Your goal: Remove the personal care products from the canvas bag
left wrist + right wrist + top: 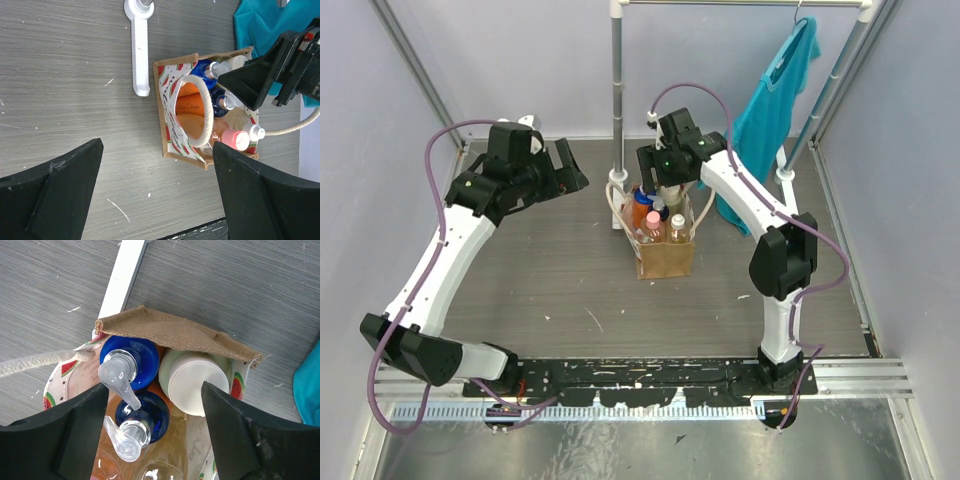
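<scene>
The tan canvas bag [666,257] stands upright mid-table with the bottles inside. In the right wrist view two blue bottles with clear pump caps [146,358] [161,423] stand next to the pale green bottle's cream cap [192,382], behind the bag's burlap rim [175,332]. The pink bottle [233,139] and the clear yellowish bottle [256,132] show in the left wrist view. My right gripper [152,427] is open just above the bag's mouth, its fingers either side of the caps, holding nothing. My left gripper [570,180] is open and empty, raised to the bag's left.
A clothes rack's white foot [618,185] and pole [617,90] stand right behind the bag. A teal t-shirt [775,110] hangs at the back right, close to my right arm. The bag's rope handle [206,117] loops over the bottles. Enclosure walls bound the table.
</scene>
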Robot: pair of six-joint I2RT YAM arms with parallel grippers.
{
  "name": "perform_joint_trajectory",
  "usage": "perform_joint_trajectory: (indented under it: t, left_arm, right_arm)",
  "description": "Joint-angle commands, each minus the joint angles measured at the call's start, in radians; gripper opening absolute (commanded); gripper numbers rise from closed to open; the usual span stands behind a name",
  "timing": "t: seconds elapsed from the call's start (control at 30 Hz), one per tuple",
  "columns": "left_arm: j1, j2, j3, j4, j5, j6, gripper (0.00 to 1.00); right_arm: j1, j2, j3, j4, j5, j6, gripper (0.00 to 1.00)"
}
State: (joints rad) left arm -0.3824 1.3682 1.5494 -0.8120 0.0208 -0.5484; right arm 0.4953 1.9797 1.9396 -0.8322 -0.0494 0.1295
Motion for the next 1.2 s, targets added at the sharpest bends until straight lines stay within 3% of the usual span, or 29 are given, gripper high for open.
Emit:
perform_joint_trajectory:
  t: [0.0, 0.33, 0.6, 0.73, 1.0, 1.07, 1.17]
  left_arm:
    - [0.0, -0.029, -0.025, 0.049, 0.048, 0.005, 0.98]
    - [0.0, -0.018, -0.026, 0.057, 0.06, 0.007, 0.98]
    - [0.0, -0.028, -0.023, 0.042, 0.053, 0.018, 0.98]
    - [0.0, -0.039, -0.024, 0.039, 0.042, 0.026, 0.98]
    - [0.0, -0.044, -0.022, 0.033, 0.041, 0.029, 0.98]
    - [0.0, -0.044, -0.022, 0.034, 0.042, 0.029, 0.98]
    - [0.0, -0.041, -0.019, 0.035, 0.044, 0.028, 0.98]
  right_arm:
    - [0.01, 0.008, 0.048, 0.031, 0.004, -0.007, 0.78]
    - [0.079, 0.028, 0.112, 0.002, 0.131, -0.055, 0.77]
    - [0.084, 0.064, 0.152, -0.033, 0.116, -0.047, 0.73]
    - [0.085, 0.086, 0.167, -0.057, 0.091, -0.04, 0.61]
    - [0.086, 0.093, 0.141, -0.09, 0.069, -0.04, 0.57]
    - [0.085, 0.092, 0.136, -0.094, 0.069, -0.044, 0.53]
    - [0.087, 0.077, 0.136, -0.063, 0.074, -0.052, 0.38]
